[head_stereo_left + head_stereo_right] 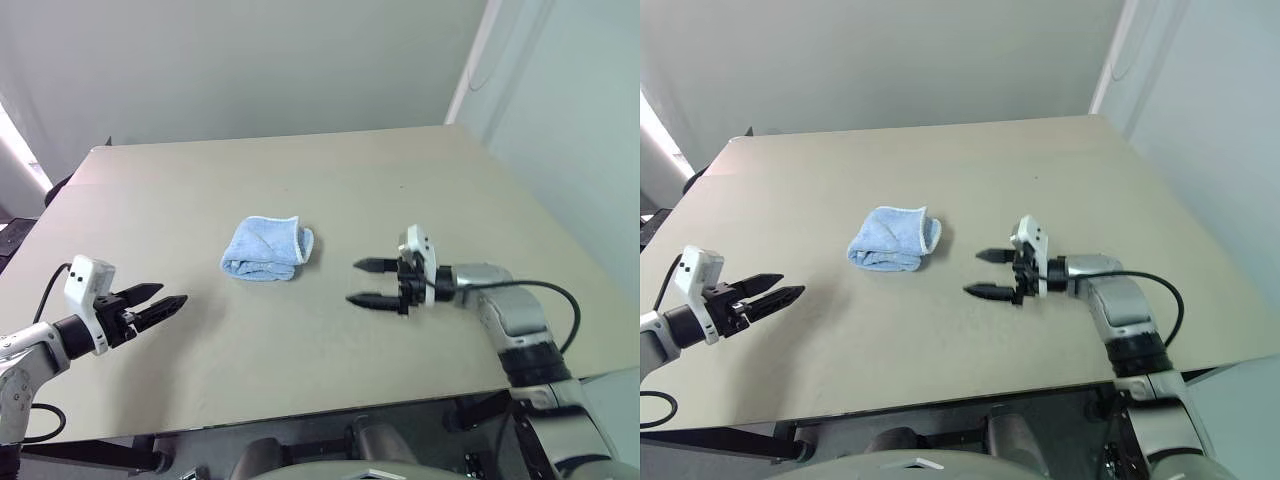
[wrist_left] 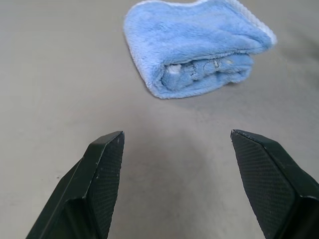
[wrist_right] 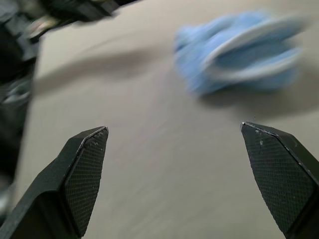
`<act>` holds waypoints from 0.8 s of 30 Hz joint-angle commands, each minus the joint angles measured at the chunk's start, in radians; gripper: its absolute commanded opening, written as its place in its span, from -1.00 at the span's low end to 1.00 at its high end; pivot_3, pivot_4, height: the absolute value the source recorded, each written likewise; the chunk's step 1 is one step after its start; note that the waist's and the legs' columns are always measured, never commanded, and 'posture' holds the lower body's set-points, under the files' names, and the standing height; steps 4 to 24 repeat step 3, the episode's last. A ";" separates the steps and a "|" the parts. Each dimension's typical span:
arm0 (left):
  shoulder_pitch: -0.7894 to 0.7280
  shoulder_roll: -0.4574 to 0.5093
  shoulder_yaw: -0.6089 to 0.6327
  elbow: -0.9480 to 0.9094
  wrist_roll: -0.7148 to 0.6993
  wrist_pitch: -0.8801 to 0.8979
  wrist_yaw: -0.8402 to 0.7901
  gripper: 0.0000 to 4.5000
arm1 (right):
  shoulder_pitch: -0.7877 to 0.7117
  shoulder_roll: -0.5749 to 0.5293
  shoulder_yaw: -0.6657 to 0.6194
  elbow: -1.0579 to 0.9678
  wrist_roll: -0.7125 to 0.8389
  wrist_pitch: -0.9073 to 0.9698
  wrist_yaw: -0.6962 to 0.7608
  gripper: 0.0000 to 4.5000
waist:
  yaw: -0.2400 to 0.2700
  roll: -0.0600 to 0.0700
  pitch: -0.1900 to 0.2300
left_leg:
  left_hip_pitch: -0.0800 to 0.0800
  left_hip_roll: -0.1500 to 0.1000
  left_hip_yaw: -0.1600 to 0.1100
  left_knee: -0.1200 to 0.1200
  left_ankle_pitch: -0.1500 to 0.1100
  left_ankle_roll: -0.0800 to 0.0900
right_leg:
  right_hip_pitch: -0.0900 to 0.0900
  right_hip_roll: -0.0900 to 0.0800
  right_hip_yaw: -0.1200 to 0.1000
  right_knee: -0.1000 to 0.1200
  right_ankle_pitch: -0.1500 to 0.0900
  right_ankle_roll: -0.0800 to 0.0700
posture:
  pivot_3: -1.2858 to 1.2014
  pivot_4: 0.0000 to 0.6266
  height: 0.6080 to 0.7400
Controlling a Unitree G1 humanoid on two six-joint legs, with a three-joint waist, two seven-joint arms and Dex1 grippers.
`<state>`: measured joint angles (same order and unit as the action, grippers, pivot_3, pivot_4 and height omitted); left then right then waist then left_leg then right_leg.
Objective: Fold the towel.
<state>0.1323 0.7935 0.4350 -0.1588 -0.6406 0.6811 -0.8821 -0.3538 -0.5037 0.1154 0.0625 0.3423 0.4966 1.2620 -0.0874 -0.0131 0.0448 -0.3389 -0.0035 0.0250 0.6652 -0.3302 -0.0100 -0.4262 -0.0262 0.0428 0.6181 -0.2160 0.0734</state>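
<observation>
One folded towel [image 1: 267, 249], one table [image 1: 400, 180], two arms with, seemingly, two jaws each.

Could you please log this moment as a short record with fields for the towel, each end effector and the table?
towel: light-blue towel lies folded into a small bundle near the middle of the table, touched by nothing
left end effector: left end effector open, empty, apart from the towel
right end effector: right end effector open, empty, to the towel's right, pointing toward it
table: tan table, bare apart from the towel
</observation>
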 commanded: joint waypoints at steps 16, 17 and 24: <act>0.002 0.014 0.024 -0.034 -0.009 -0.005 -0.007 0.62 | 0.056 -0.052 -0.022 -0.020 0.015 -0.059 0.009 0.98 | 0.011 -0.001 0.000 | 0.000 0.000 0.001 0.000 0.000 0.000 | 0.000 0.000 0.001 0.000 0.000 0.000 | 0.03 -1.00 1.00; 0.002 0.014 0.024 -0.034 -0.009 -0.005 -0.007 0.62 | 0.056 -0.052 -0.022 -0.020 0.015 -0.059 0.009 0.98 | 0.011 -0.001 0.000 | 0.000 0.000 0.001 0.000 0.000 0.000 | 0.000 0.000 0.001 0.000 0.000 0.000 | 0.03 -1.00 1.00; 0.002 0.014 0.024 -0.034 -0.009 -0.005 -0.007 0.62 | 0.056 -0.052 -0.022 -0.020 0.015 -0.059 0.009 0.98 | 0.011 -0.001 0.000 | 0.000 0.000 0.001 0.000 0.000 0.000 | 0.000 0.000 0.001 0.000 0.000 0.000 | 0.03 -1.00 1.00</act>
